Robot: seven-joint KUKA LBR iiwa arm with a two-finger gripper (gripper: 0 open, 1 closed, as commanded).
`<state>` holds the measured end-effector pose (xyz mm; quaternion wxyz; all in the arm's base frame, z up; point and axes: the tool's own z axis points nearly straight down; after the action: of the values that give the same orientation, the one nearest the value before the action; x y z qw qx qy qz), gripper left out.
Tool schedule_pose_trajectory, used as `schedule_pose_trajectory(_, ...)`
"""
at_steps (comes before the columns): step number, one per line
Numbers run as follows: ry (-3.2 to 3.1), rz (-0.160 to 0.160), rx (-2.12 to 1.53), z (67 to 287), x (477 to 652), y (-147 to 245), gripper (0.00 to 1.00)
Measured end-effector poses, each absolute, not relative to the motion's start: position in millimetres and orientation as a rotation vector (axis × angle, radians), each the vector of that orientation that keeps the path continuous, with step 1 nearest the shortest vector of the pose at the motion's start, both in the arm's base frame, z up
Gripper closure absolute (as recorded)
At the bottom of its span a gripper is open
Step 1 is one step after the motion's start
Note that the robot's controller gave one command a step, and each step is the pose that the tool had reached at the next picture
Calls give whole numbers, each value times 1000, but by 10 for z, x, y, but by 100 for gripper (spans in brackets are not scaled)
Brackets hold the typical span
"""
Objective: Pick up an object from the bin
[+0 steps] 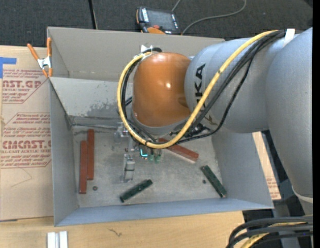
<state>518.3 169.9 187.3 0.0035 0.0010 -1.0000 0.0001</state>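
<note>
1. The pincer (128,172) hangs low in the middle of the grey bin (61,138), under the round orange cover (160,89) at the end of the big grey arm (253,87).
2. It is too small and too hidden to tell whether it is spread or pressed together.
3. Its tip points down at bare grey floor.
4. The closest thing to it is a dark green stick (136,190). This stick lies flat and slanted, just on the near side of the pincer, close to the near wall.
5. A second green stick (214,181) lies at the near right, well apart from the pincer. That makes two green sticks.
6. A short red-brown stick (184,153) lies to the right of the pincer, partly under the arm's cables.
7. Two long red-brown sticks (90,154) lie side by side at the left of the bin, pointing from near to far. That makes three red-brown sticks.
</note>
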Motion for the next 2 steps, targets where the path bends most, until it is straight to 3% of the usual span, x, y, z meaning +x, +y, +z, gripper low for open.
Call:
schedule_pose_trajectory(1,-3073,2,624,1015,4981,1000,0)
schedule_pose_trajectory(2,-3039,-3,850,714,4858,1433,0)
